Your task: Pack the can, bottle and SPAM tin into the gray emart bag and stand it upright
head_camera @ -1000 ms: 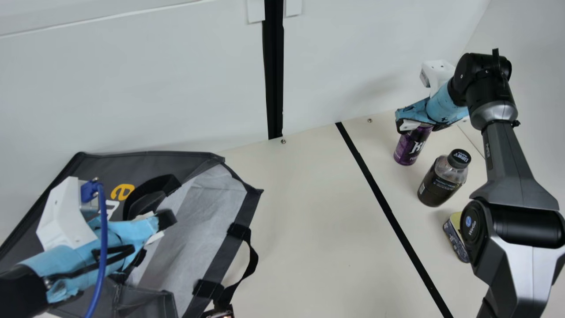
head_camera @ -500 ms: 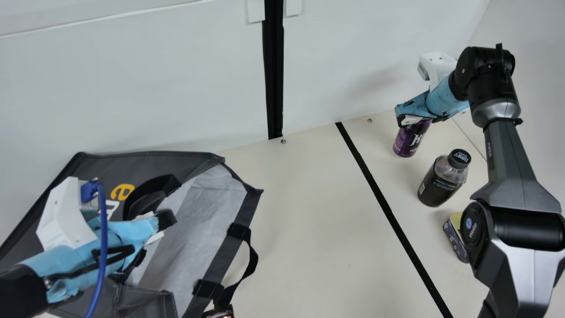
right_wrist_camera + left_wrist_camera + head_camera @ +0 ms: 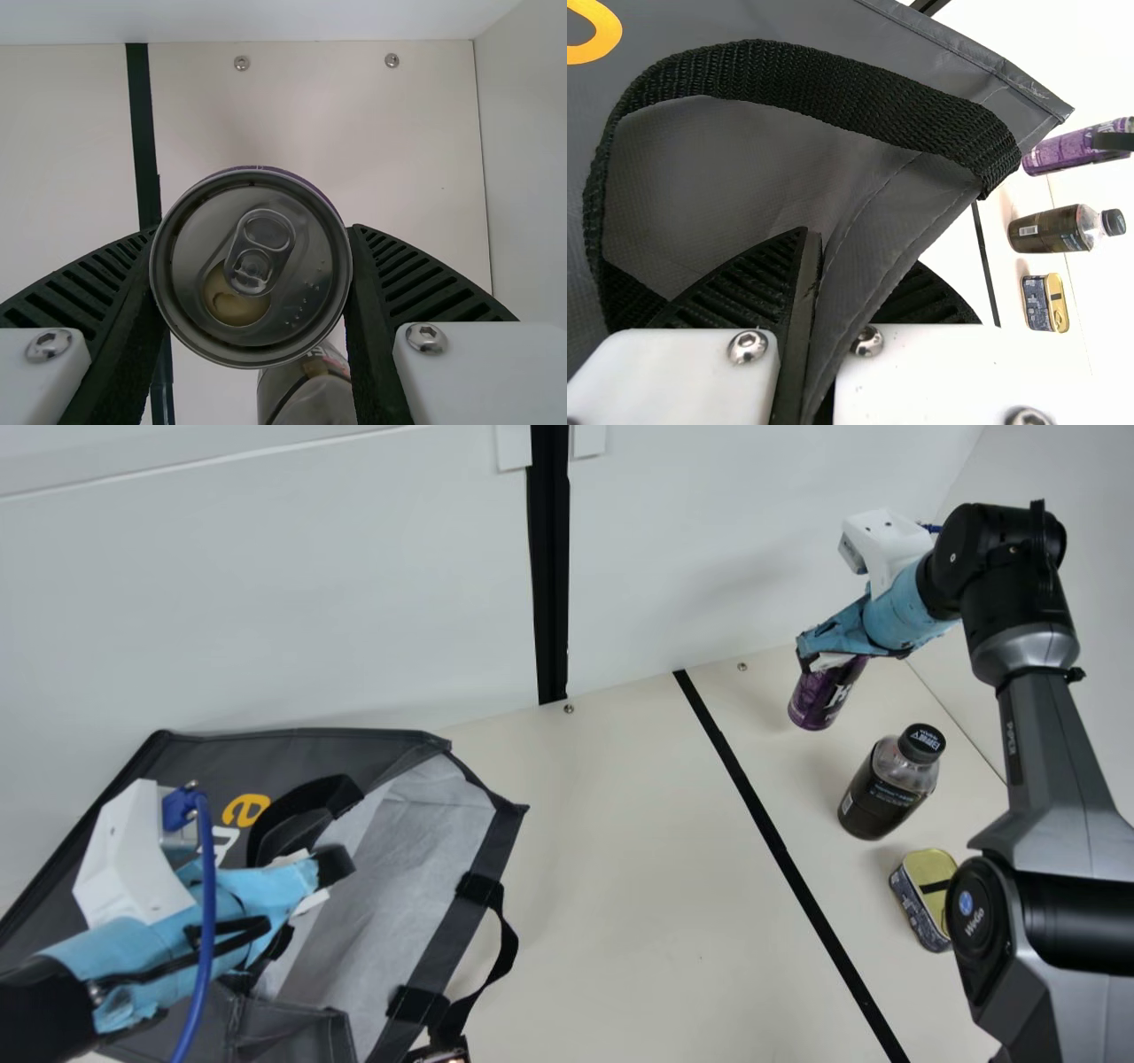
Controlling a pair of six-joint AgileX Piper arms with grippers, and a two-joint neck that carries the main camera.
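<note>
The can (image 3: 822,698) hangs upright just above the far right part of the table (image 3: 620,868), in the right end effector (image 3: 252,257), whose fingers are parted only by its width and press both sides near the top. Over the last second it has risen, with that arm drawing up, so the grasp seems to be holding and the carry to the bag can follow. Beneath and nearer stand the bottle (image 3: 879,802) and, nearer still, the SPAM tin (image 3: 912,895), both unpacked. Well apart, the gray emart bag (image 3: 204,762) lies slumped, its mouth facing them; the left end effector (image 3: 819,274), unmoved, pinches its edge beside a handle (image 3: 815,84), presumably keeping it open.
</note>
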